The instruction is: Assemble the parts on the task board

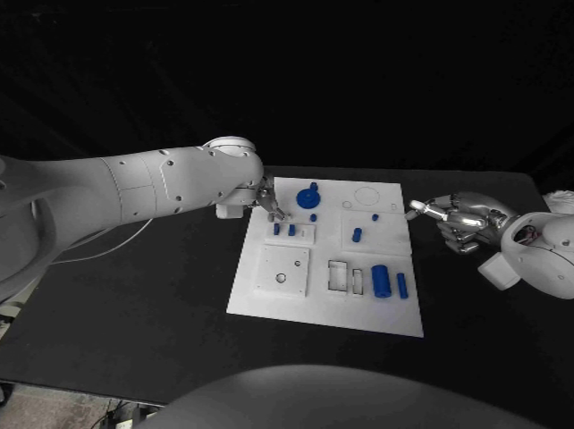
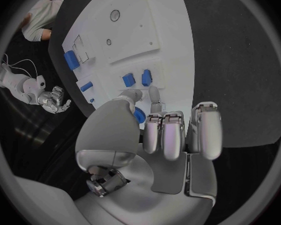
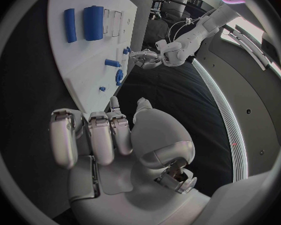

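Black table (image 1: 132,313) carries the white task board (image 1: 325,304) at its middle. I see my left hand (image 1: 264,200) at the board's near-left edge, fingers (image 2: 154,96) apart and holding nothing, two small blue parts (image 2: 137,78) standing just beyond their tips. My right hand (image 1: 458,221) hangs just off the board's opposite edge, fingers (image 3: 90,135) loosely spread, gripping nothing. A large blue cylinder (image 1: 381,281) lies on the board, well away from both hands.

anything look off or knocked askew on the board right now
Nothing stands out. The task board lies flat on the table, its blue parts sit separately on it, nothing spilled or broken. The left hand is at its far edge; the right hand hovers beside it.
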Controlling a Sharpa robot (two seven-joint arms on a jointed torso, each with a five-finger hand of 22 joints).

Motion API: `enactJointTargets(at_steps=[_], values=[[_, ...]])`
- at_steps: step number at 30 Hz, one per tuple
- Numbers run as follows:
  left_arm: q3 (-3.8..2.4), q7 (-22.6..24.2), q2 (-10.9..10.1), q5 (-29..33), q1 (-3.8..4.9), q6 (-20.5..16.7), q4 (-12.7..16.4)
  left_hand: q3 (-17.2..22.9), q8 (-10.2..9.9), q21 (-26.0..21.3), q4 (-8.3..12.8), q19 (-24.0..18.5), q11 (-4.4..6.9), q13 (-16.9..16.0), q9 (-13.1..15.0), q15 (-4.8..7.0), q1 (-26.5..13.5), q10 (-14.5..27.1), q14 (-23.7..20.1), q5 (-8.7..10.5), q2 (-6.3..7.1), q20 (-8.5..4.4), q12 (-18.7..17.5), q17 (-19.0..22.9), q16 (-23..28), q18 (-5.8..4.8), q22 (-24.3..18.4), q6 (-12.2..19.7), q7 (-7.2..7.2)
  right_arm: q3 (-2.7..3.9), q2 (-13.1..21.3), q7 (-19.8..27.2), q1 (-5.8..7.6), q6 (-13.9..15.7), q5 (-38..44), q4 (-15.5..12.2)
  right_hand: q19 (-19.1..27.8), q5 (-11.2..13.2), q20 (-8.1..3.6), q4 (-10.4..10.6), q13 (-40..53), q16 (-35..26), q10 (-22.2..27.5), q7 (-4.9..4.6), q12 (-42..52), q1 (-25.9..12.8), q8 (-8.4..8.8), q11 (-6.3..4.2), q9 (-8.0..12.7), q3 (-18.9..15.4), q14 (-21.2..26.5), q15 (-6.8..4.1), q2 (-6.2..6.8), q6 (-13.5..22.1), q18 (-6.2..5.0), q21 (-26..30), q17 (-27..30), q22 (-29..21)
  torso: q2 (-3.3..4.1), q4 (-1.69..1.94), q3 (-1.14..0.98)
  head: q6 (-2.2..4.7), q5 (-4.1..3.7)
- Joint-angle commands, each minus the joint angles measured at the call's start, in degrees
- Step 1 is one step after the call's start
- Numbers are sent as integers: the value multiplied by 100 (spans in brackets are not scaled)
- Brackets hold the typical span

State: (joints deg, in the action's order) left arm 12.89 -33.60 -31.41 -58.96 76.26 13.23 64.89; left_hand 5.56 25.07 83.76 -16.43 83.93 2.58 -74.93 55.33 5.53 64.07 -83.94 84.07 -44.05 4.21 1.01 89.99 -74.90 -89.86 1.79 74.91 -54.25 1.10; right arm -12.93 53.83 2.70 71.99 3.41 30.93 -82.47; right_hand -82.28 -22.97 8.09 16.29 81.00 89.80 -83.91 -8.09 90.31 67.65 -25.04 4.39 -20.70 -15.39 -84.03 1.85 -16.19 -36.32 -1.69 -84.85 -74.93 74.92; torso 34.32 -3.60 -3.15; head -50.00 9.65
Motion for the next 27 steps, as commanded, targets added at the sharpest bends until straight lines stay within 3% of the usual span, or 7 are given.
enactJointTargets(at_steps=[1, 27], values=[[-4, 53, 34, 24, 5, 271, -17, -3, 37, 0, -27, 273, 29, -1507, 8, -4, -22, -606, 593, -38, 54, 2, 1, -1510, -14, -12, 1196, -44, 1, 0, -4, 29, -4, -98, 23, -6, -37, -18, -14, -9, 900, 20, -609, 2, -31, 46, 2, -63, 6, 41, -597, -44, 6, -51, -19, -17, -1507, 1260, 5, -2, 1, 0, 6], [2, -59, 145, 21, -14, 539, -130, 9, 58, -11, -25, 268, 37, -1507, 23, 0, -27, -606, 593, -44, 27, 0, 1, -1510, -14, -10, 1193, -74, -13, 0, -14, 35, -4, -117, 23, 2, -37, -18, -14, -9, 900, 20, -609, 2, -31, 46, 2, -63, 6, 41, -597, -44, 6, -51, -19, -17, -1507, 1260, 5, 1, -1, 0, 5]])
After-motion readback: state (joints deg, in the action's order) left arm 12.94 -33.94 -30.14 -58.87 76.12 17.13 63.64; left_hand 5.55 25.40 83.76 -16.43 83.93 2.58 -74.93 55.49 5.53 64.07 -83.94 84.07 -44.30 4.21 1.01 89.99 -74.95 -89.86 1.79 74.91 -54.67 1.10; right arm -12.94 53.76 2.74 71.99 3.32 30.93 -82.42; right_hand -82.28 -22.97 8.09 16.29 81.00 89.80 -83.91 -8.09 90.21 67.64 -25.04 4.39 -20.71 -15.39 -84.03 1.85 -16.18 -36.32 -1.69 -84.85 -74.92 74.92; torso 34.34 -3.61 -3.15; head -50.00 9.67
